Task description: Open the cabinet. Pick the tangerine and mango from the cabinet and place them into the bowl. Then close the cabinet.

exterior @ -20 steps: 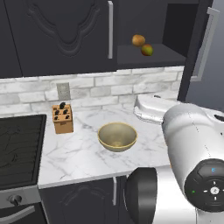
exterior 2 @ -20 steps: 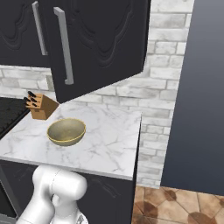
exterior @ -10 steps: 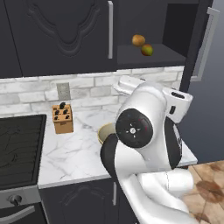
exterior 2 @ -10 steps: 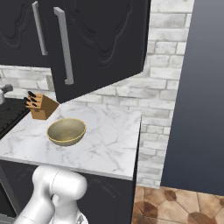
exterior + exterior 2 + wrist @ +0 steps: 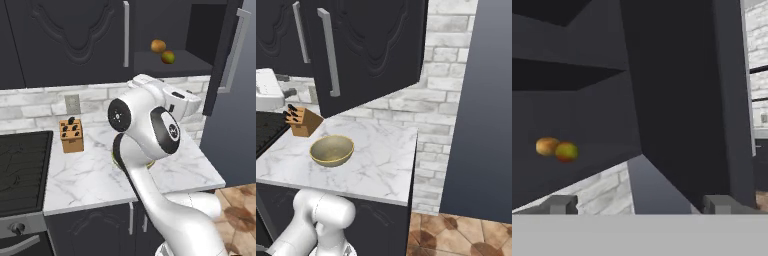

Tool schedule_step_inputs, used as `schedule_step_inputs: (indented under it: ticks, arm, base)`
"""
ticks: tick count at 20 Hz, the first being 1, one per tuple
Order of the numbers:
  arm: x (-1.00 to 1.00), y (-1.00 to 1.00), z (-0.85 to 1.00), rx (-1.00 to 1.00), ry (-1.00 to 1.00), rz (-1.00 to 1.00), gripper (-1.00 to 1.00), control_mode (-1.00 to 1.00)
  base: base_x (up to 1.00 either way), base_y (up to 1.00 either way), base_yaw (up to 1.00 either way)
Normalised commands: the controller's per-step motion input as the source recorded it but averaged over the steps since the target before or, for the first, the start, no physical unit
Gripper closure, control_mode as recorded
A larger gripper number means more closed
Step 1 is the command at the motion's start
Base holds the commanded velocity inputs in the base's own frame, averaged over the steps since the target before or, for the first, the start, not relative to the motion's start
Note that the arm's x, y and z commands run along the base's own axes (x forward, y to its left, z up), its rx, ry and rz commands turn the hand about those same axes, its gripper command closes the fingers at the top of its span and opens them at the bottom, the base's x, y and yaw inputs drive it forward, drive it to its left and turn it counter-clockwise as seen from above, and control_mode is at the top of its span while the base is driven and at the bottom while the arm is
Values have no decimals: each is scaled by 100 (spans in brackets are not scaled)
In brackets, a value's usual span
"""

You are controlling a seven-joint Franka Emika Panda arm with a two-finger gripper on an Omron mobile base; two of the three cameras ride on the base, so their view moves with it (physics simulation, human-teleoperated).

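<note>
Two fruits sit inside the open cabinet (image 5: 210, 60).
Tangerine (image 5: 158, 46) touches mango (image 5: 168, 57) on its shelf; gripper (image 5: 639, 205) fingers spread apart, empty; bowl (image 5: 331, 150) on the counter below the cabinet.

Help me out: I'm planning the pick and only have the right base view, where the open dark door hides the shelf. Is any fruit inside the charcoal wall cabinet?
Observer: Yes. The left base view shows two fruits on the lowest shelf of the charcoal wall cabinet: a small round orange fruit and an oval green-and-red mango.
Operator: Are they touching?
Observer: In the hand view they sit side by side, the mango partly overlapping the orange fruit. I cannot tell whether they actually touch.
Operator: And the jaws?
Observer: The hand view shows them wide open with nothing between them, facing the open cabinet and not yet near the fruit.
</note>
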Motion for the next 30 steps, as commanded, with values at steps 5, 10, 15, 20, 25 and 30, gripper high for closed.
schedule_step_inputs:
  ticks: [5,10,15,20,25,30]
  arm:
    - [19,-60,0,0,0,-23,-100,-100]
    - [3,-64,0,0,0,-20,-100,-100]
    - [1,-68,-2,0,3,-23,-100,-100]
    - [0,-81,-12,0,5,-26,-100,-100]
    - [5,-81,-22,0,4,-25,-100,-100]
    - [7,-32,-3,0,0,-5,-100,-100]
  base:
    - [0,0,0]
    - [0,0,0]
    - [0,0,0]
    - [0,0,0]
    - [0,0,0]
    - [0,0,0]
